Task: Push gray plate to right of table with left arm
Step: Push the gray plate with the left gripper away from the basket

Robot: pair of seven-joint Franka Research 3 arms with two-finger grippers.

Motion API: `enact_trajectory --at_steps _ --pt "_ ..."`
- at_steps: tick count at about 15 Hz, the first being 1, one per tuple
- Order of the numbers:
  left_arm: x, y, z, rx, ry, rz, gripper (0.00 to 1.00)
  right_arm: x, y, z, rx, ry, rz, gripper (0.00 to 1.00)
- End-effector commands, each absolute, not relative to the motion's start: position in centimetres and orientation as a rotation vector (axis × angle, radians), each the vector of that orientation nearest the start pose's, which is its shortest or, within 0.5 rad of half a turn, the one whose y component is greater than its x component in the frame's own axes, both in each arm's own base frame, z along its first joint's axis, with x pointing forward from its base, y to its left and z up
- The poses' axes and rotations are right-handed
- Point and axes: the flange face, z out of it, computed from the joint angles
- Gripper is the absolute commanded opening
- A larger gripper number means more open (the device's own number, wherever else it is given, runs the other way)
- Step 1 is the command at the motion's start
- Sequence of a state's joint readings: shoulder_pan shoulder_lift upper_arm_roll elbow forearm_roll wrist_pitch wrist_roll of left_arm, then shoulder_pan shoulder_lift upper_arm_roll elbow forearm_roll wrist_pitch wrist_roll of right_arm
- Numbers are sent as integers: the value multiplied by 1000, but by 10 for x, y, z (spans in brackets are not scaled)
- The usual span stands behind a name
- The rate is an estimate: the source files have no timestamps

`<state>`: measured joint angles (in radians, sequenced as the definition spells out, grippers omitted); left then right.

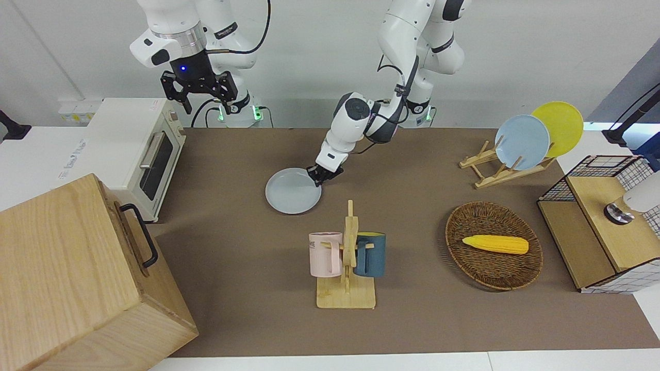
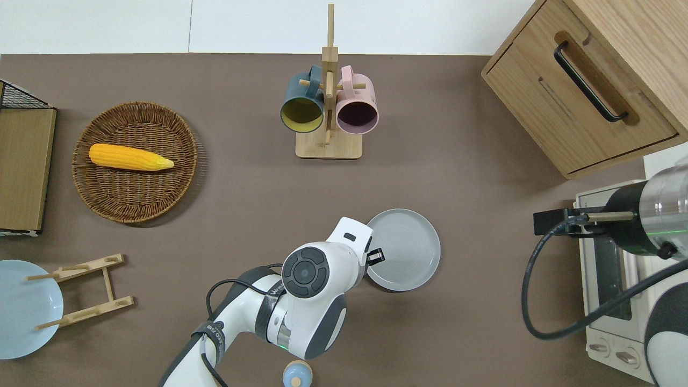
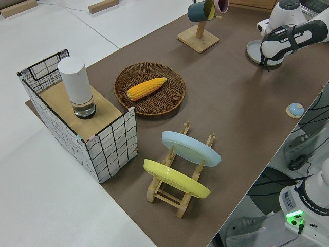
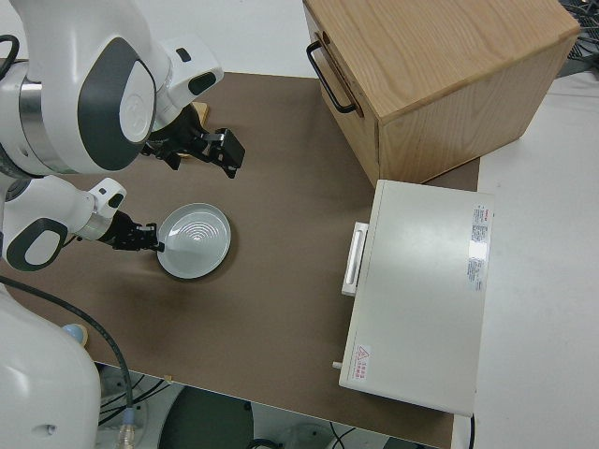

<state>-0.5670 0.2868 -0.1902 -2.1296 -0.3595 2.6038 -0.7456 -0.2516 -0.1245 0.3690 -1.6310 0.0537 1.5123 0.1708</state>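
Note:
The gray plate (image 1: 291,191) (image 2: 406,247) (image 4: 195,241) lies flat on the brown table (image 1: 232,154), nearer to the robots than the mug rack and a little toward the right arm's end. My left gripper (image 1: 319,176) (image 2: 377,257) (image 4: 153,245) is low at the plate's rim, on the edge toward the left arm's end, touching it with its fingers shut and the rim between them. The left arm's white wrist hides part of that rim from overhead. The right gripper (image 1: 198,95) is parked, open.
A wooden mug rack (image 1: 346,257) holds a pink and a blue mug. A toaster oven (image 1: 139,149) and a wooden cabinet (image 1: 67,278) fill the right arm's end. A wicker basket (image 1: 464,216) with corn, a plate rack (image 1: 495,172) and a wire box (image 1: 593,206) stand at the left arm's end.

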Motion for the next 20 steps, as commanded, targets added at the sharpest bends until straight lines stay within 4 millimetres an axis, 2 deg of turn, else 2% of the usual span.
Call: enact_trajectory --at_steps 1,3,4,5,7,10,14,16,19,20 --pt "432 -415 266 -3408 -568 132 99 498 78 652 -3122 115 12 996" --pt "431 -416 267 -3400 -602 145 418 498 78 652 -3122 115 14 996" --pt "434 -412 269 -3396 -614 149 652 498 78 652 -3122 115 12 996" --pt "436 -408 275 -3388 -618 168 801 498 78 652 -3122 115 12 996" --pt "438 -400 293 -3375 -624 206 936 498 78 652 -3122 115 12 996" --pt "442 -373 335 -3335 -601 302 977 498 78 652 -3122 117 14 996" --pt "450 -340 362 -3298 -580 361 987 498 78 652 -3122 115 12 996" --pt "464 -307 386 -3289 -591 392 987 498 78 652 -3122 115 12 996" --pt "500 -235 428 -3270 -514 532 989 498 78 652 -3122 115 12 996" --pt "513 -207 442 -3246 -446 508 991 498 78 652 -3122 115 12 996"
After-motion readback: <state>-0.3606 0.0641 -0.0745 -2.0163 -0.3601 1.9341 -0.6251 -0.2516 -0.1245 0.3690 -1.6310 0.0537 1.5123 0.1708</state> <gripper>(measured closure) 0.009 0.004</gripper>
